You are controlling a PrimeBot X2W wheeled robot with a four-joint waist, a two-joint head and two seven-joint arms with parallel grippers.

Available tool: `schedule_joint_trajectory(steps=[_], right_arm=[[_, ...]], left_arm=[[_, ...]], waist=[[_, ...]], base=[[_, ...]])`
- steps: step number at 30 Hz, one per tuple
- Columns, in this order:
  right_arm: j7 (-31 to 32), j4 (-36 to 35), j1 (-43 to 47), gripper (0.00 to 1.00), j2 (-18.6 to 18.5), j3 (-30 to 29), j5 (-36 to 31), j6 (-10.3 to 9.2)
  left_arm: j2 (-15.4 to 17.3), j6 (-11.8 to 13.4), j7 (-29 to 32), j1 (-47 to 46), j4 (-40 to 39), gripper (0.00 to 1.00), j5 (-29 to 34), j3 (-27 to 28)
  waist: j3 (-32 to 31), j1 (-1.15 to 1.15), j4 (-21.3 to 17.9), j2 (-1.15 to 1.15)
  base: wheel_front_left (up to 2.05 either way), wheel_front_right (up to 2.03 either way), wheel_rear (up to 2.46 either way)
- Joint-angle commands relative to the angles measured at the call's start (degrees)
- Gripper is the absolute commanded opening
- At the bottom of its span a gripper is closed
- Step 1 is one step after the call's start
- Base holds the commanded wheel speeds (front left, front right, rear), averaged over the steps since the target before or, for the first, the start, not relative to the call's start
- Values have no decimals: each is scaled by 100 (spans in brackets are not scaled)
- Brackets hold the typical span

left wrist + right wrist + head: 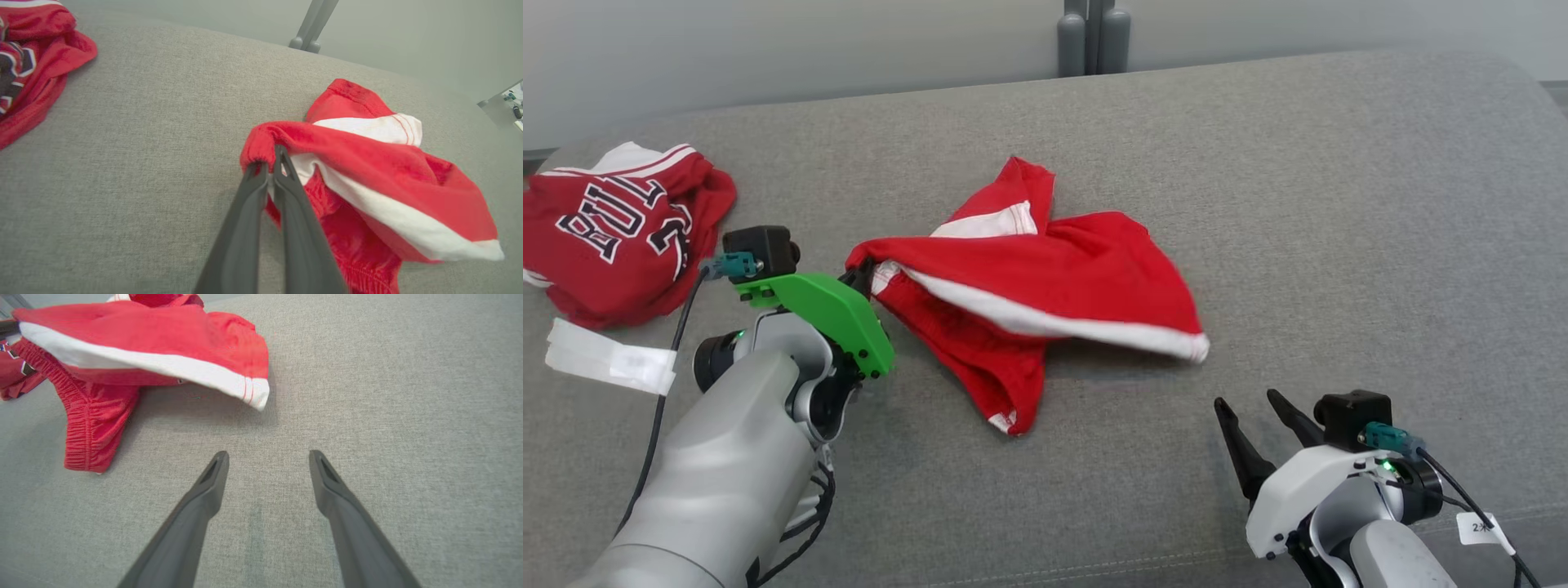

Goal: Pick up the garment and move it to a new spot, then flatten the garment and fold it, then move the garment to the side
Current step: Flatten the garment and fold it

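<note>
Nearest the head camera, the right tool [1244, 398] is released, fingers spread over the grey upholstery [1339, 204]. Just beyond its tips lie the red shorts [1054, 278]. The left tool [267, 159] is clenched on their gathered edge. A red jersey [613, 237] lies farther off to its left.

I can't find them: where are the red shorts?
In the head view, the red shorts are in the middle, right of the red jersey, their left end pinched by the left pincer.

soft red cloth garment [1045, 278], rough grey upholstery [1339, 204].
</note>
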Motion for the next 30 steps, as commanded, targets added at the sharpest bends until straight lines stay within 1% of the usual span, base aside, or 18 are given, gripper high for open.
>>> schedule_joint_trajectory(steps=[1,5,10,11,12,13,14,15,18,22,25,28,30], right_arm=[[7,-20,-57,100,-21,3,-21,0],[37,-37,-137,100,-21,19,-29,0],[47,-49,-137,100,-21,-7,-70,0],[54,-52,-134,100,-21,-20,-79,0],[59,-56,-127,100,-21,-31,-84,0],[65,-59,-114,100,-20,-42,-91,0],[68,-62,-101,100,-20,-47,-96,0],[70,-64,-89,100,-20,-53,-95,0],[75,-64,-64,100,-20,-81,-102,0],[96,-61,-42,100,-21,-140,-154,0],[120,-59,-18,100,-21,-200,-213,0],[122,-78,22,100,-20,-317,-250,0],[131,-97,94,100,-20,-391,-261,0]], left_arm=[[52,33,-32,82,61,0,-30,-4],[72,86,-30,149,326,0,17,-48],[8,105,-23,195,602,0,42,-86],[-15,105,-6,217,655,27,39,-91],[-28,85,1,241,687,20,31,-96],[-33,65,-18,259,716,26,28,-98],[-36,62,-46,277,758,46,28,-99],[-39,111,-69,286,817,100,38,-98],[-85,119,-11,325,924,100,55,-139],[-40,139,-66,371,1039,100,67,-160],[12,144,-250,418,1040,100,8,-79],[32,54,-577,503,942,100,-116,81],[45,-69,-811,567,798,100,-234,226]], waist=[[65,0,133,0],[81,0,215,0],[78,0,253,0],[75,0,258,0],[70,0,262,0],[65,0,265,0],[58,0,268,0],[50,0,269,0],[14,0,288,0],[-55,0,334,0],[-132,0,377,0],[-243,0,428,0],[-330,0,466,0]], base=[[0,0,0],[0,0,0],[0,0,0],[0,0,0],[0,0,0],[0,0,0],[0,0,0],[0,0,0],[0,0,0],[0,0,0],[0,0,0],[0,0,0],[0,0,0]])
